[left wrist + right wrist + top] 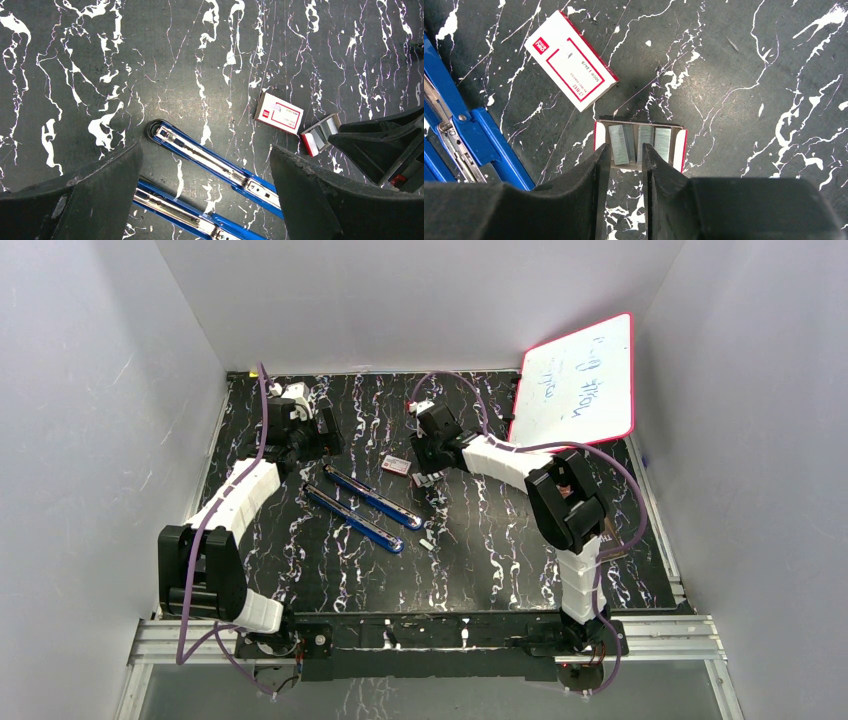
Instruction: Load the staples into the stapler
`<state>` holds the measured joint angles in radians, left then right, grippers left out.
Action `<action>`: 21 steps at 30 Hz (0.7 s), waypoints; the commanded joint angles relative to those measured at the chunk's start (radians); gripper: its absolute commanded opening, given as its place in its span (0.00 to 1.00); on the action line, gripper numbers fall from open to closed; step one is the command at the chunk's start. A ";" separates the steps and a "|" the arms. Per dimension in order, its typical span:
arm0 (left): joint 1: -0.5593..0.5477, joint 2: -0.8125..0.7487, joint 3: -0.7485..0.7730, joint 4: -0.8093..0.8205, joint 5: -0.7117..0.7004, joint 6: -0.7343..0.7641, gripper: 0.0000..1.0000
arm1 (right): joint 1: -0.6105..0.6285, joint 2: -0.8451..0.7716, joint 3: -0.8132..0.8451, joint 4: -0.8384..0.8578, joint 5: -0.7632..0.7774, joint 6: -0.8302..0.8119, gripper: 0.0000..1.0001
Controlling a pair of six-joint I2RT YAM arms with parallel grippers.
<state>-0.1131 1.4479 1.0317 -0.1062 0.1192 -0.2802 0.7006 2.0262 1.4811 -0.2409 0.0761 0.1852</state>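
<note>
The near right of the tabletop point(520, 550) lay bare but for a flat brown object, and I saw free passage there. Two opened staplers point(365, 508) stretched as long blue bars slanting across the middle, blocking any low sweep from the left. Both bars ran under my left gripper point(206, 155), whose fingers point(320, 195) stood wide apart. My right gripper point(625, 150), its fingers only narrowly parted, crowded the near edge of the open tray point(640, 125). The red-and-white box point(571, 60) lay near the tray, leaving a slim lane. The whiteboard point(580, 380) closed off the far right corner.
</note>
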 commanded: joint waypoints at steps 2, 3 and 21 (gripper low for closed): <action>0.004 -0.007 0.036 -0.010 -0.001 0.009 0.97 | 0.002 0.020 0.040 -0.001 0.011 -0.006 0.40; 0.005 -0.007 0.036 -0.010 -0.001 0.009 0.97 | 0.002 0.024 0.042 -0.001 0.010 -0.006 0.40; 0.004 -0.004 0.037 -0.012 -0.003 0.010 0.97 | 0.002 0.075 0.056 -0.015 -0.003 -0.010 0.43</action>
<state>-0.1131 1.4479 1.0317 -0.1066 0.1188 -0.2798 0.7006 2.0850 1.4910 -0.2451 0.0753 0.1799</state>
